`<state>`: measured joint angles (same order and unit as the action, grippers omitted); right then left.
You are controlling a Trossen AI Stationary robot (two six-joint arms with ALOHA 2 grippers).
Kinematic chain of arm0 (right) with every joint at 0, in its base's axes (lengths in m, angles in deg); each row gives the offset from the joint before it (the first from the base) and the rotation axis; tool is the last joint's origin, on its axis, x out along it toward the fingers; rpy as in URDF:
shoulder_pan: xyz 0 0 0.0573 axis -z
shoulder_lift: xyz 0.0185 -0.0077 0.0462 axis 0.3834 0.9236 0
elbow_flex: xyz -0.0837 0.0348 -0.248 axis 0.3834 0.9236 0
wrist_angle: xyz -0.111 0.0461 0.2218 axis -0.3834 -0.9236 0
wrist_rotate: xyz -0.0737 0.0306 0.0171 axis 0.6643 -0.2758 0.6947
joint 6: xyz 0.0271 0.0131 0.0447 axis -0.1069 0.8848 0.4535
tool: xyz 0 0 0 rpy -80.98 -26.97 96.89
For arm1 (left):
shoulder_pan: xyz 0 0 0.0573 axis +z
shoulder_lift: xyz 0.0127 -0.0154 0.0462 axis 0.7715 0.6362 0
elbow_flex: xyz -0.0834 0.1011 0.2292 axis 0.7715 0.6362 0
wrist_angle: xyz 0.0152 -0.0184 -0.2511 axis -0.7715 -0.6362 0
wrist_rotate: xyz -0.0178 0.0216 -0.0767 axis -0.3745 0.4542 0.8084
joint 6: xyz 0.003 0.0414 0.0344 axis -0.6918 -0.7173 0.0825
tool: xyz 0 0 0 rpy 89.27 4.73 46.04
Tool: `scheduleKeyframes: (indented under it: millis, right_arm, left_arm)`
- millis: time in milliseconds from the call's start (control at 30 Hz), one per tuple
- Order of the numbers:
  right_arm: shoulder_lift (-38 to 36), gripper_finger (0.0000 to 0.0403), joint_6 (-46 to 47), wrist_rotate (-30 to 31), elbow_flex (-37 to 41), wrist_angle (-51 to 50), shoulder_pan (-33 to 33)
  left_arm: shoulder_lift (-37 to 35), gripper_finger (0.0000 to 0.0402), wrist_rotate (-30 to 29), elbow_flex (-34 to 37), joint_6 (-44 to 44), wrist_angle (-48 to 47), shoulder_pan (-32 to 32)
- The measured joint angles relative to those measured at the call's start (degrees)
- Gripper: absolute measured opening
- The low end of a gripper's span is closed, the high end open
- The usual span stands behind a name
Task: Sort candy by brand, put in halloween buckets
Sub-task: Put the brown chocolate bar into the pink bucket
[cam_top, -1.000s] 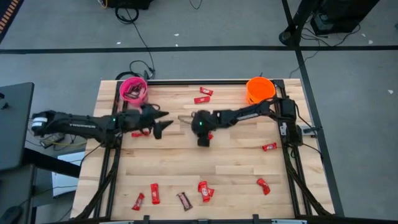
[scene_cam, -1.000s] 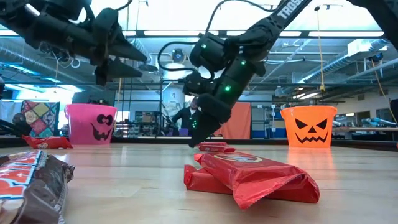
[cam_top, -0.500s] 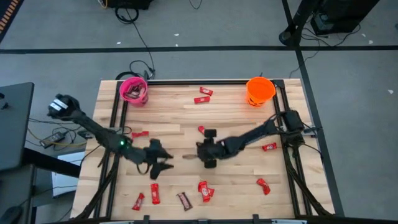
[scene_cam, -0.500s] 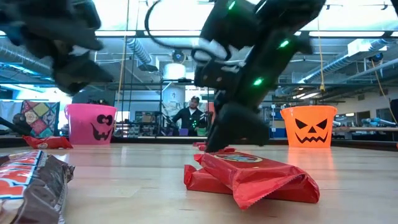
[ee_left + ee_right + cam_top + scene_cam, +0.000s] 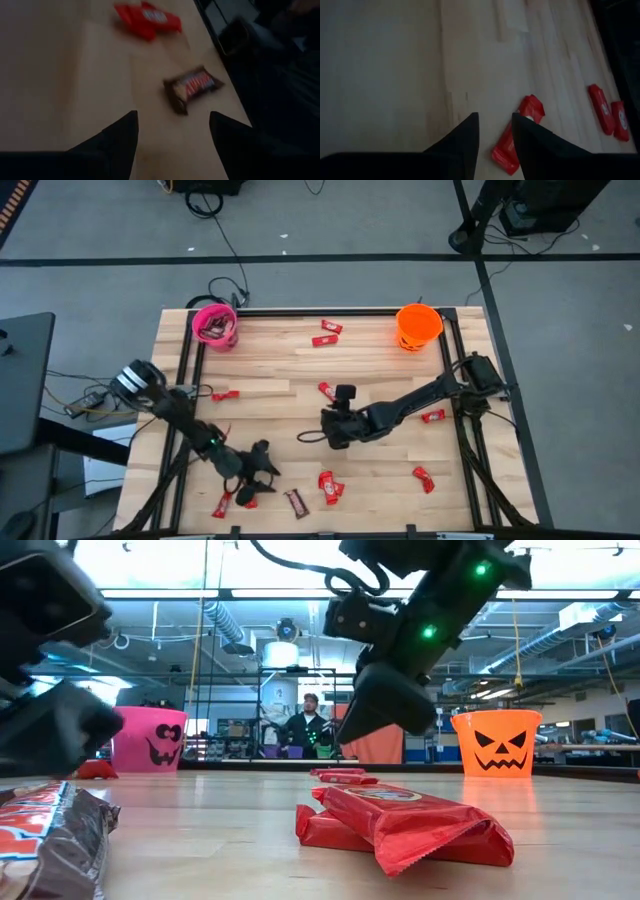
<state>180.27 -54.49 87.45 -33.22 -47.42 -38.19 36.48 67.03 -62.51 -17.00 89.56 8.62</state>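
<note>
Lower centre of the high view: brown bar [image 5: 296,502] flat on the table [image 5: 380,385]; left gripper [image 5: 256,478] spread just beside it, empty. Light, crinkly, slippery; best pinched across the narrow middle. Mid-frame: right gripper [image 5: 335,430] parted, empty, above red bars [image 5: 328,487]. Farthest, upper frame: pink bucket [image 5: 214,325], orange bucket [image 5: 418,325].

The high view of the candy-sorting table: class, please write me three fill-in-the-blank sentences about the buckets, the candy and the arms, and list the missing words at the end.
1. The hot pink round plastic bucket stands at the table's far ____ corner.
2. The bright orange round plastic bucket bears a black jack-o'-lantern ____.
3. Ahead of the left gripper, whose jaws stand apart, lies one candy bar in a dark ____ wrapper.
4. The right gripper hovers over a bar in a ____ wrapper.

Missing words: left; face; brown; red
</note>
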Motion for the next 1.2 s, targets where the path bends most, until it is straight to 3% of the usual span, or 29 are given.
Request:
scheduleKeyframes:
  millis: [333,600,967,1200]
  right_arm:
    - [0.00,0.0128,3.35,-1.65,0.00,-0.99,1.53]
    - [0.00,0.0128,4.80,-3.41,-0.04,-0.51,1.22]
    - [0.00,0.0128,4.67,-3.56,-0.04,-0.96,1.15]
    - [0.00,0.0128,3.74,-3.71,-0.04,-1.77,0.33]
  left_arm:
    - [12.33,0.0215,-3.01,-9.52,-3.47,-0.24,-2.97]
    - [12.68,0.0175,-5.94,-9.73,-1.95,-1.28,-3.05]
    - [12.76,0.0017,-6.08,-9.64,-1.95,-1.78,-2.79]
    - [10.43,0.0006,-4.95,-9.36,-3.01,-4.03,-1.17]
